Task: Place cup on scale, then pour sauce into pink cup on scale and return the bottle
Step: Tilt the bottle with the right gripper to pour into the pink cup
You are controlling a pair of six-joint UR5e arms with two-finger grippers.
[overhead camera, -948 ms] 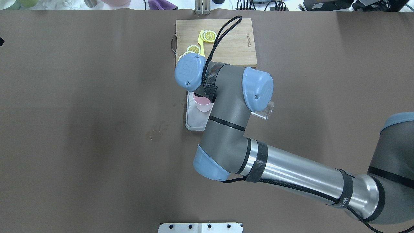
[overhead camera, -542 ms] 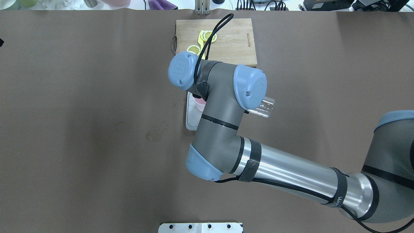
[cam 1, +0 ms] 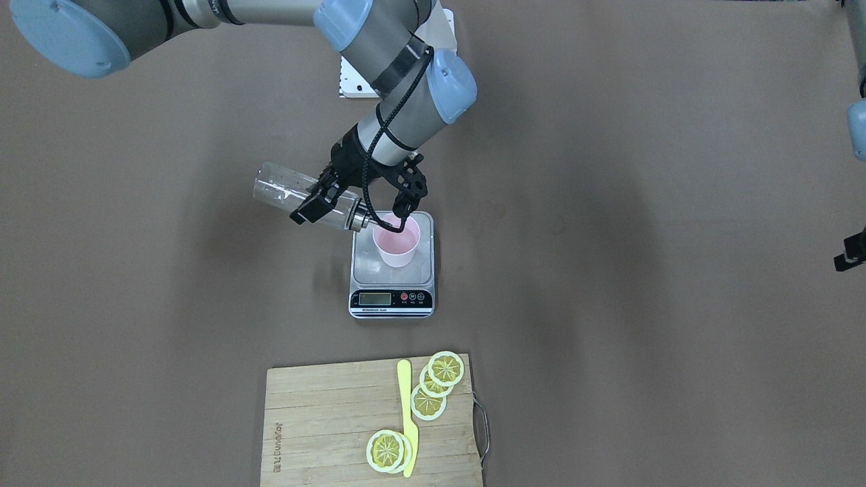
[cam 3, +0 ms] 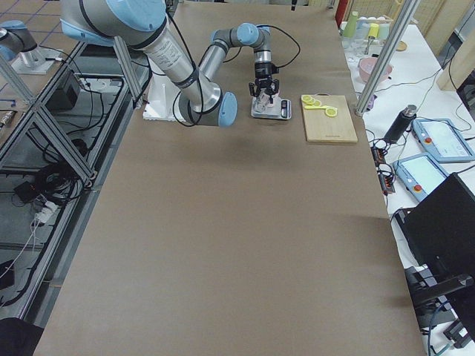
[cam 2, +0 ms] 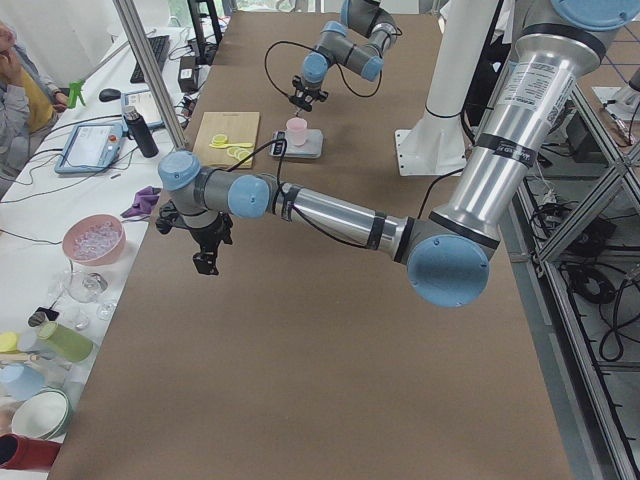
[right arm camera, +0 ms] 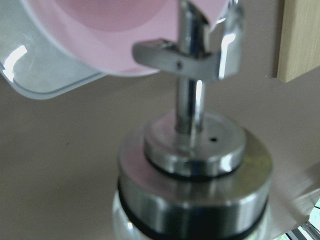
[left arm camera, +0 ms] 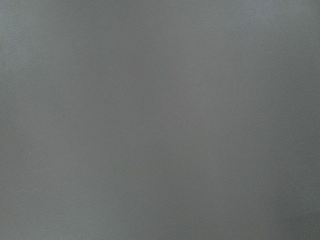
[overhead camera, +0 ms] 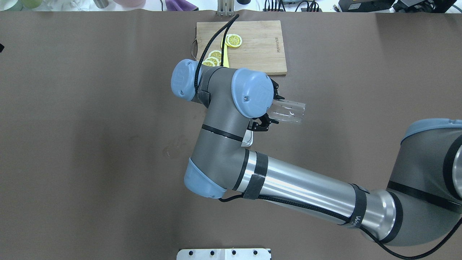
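My right gripper (cam 1: 323,200) is shut on the clear glass bottle (cam 1: 291,193), which lies tilted almost level. Its metal pourer cap (right arm camera: 195,165) points into the pale pink cup (cam 1: 397,247), and the spout tip is at the cup's rim (right arm camera: 100,30). The cup stands upright on the steel platform of the scale (cam 1: 365,264). No stream of sauce can be made out. In the overhead view the bottle's base (overhead camera: 288,112) sticks out from under the wrist, and the cup is hidden there. My left gripper (cam 1: 851,256) hangs far off over bare table; it is open.
A wooden cutting board (cam 1: 325,419) with lemon slices (cam 1: 446,368) and a yellow knife (cam 1: 406,412) lies beyond the scale. Bowls and bottles stand on a side table (cam 2: 95,240) past the table's far edge.
My right wrist has swung left in the overhead view and turned. The bottle's base now shows more and points right, and the arm now covers the cup and most of the scale.
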